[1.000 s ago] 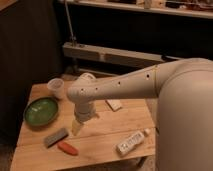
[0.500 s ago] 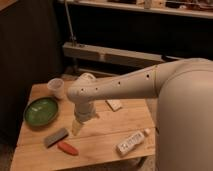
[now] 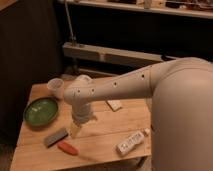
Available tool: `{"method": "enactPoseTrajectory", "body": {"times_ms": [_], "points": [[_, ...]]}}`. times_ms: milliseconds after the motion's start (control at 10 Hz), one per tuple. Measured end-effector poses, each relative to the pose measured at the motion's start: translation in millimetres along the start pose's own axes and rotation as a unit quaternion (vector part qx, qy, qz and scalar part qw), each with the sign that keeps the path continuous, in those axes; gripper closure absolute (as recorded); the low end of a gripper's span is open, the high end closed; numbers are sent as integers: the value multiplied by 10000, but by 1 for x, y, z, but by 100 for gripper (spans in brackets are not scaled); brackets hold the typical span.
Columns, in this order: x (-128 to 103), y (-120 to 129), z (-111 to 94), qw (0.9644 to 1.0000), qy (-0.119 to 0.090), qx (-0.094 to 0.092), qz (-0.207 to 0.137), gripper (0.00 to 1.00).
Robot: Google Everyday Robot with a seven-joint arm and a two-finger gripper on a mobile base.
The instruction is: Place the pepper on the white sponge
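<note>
A wooden surface (image 3: 107,127) is seen from above and behind the robot's white arm (image 3: 120,84), which is stretched across it from the right of the camera view. The claw (image 3: 75,129) is pointed downward at the arm's end, low over the left half of the surface; it is spread, and nothing can be made out in its hold. The pepper (image 3: 67,148), red-orange and tapered, is laid flat near the front edge of the surface, just below and slightly left of the claw, apart from it. Just beside the pepper, on its far left side, a dark grey block (image 3: 55,137) is laid at a slant. The white sponge (image 3: 114,105) is found further back and to the right, partly tucked under the line of the arm, well apart from the pepper. A green bowl (image 3: 41,110) is set at the left edge, with a pale cup (image 3: 55,88) standing upright behind it near the back corner. A white bottle with markings (image 3: 131,142) is laid on its side toward the front right. Behind the surface, a dark wall and a long pale rail (image 3: 115,55) are seen.
</note>
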Motion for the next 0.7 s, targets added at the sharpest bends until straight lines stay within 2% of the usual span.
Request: {"method": "enactPoseTrajectory", "body": {"times_ms": [200, 400, 700], "points": [[0, 1, 0, 10000, 13, 5, -33, 20], [-4, 12, 1, 9999, -90, -19, -123, 20], [-11, 73, 9, 9981, -456, -149, -381, 20]]}}
